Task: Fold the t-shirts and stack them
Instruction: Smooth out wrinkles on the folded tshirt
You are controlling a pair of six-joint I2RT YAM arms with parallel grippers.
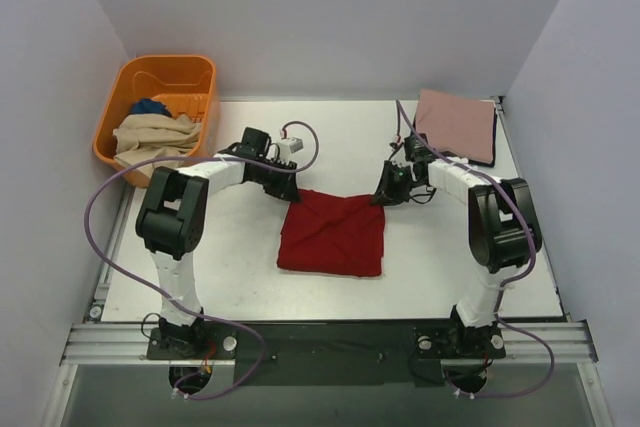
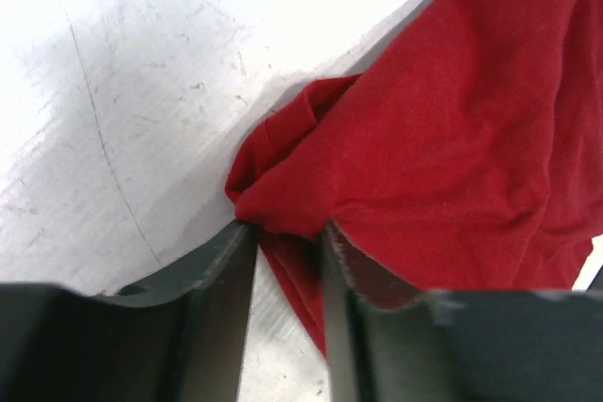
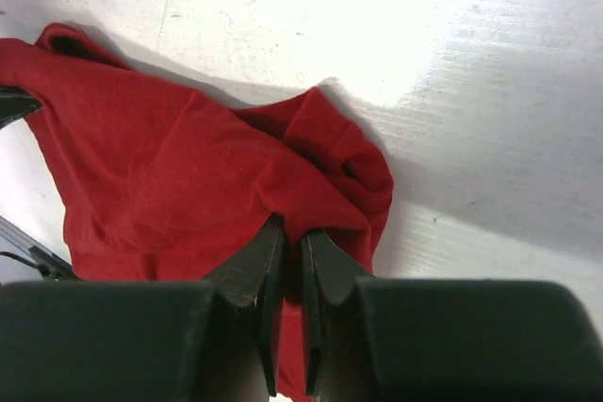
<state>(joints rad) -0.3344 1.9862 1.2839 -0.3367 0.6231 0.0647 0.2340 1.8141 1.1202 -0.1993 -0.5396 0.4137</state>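
The dark red t-shirt (image 1: 332, 232) lies folded into a rough square in the middle of the table. My left gripper (image 1: 287, 190) is at its far left corner. In the left wrist view the jaws (image 2: 287, 233) hold a bunched fold of red cloth (image 2: 452, 138) between them, with creases running to the pinch. My right gripper (image 1: 385, 194) is at the far right corner. In the right wrist view it (image 3: 292, 230) is nearly closed on the red cloth (image 3: 170, 176). A dusty pink shirt (image 1: 457, 124) lies folded at the back right, with a dark edge (image 1: 472, 159) showing under it.
An orange plastic basket (image 1: 205, 72) stands at the back left and holds a beige shirt (image 1: 155, 135) and a blue one (image 1: 150, 106). White walls close in the table at the back and both sides. A metal rail (image 1: 330, 339) runs along the near edge.
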